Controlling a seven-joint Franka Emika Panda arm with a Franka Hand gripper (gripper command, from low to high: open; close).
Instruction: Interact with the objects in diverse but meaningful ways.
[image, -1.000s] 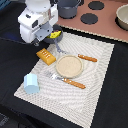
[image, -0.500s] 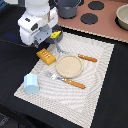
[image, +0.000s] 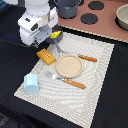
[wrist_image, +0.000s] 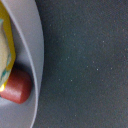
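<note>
Little has shifted since the earlier frames: your arm sits in much the same spot over the far corner of the mat, perhaps a touch lower. You cannot tell whether the claw is released or clenched; its fingers are hidden under the wrist housing and absent from the wrist view. That view shows a grey pan rim, a red-brown sausage lying on it, and a yellow piece just beside the sausage. From outside, the cheese wedge peeks out right beside the arm. Risk: descending blind could pinch the rim or knock the sausage out of the pan. Nearby, the orange ridged block lies just beside the arm, the tan plate sits mid-mat with a fork and a knife flanking it, and the blue cup stands well apart.
</note>
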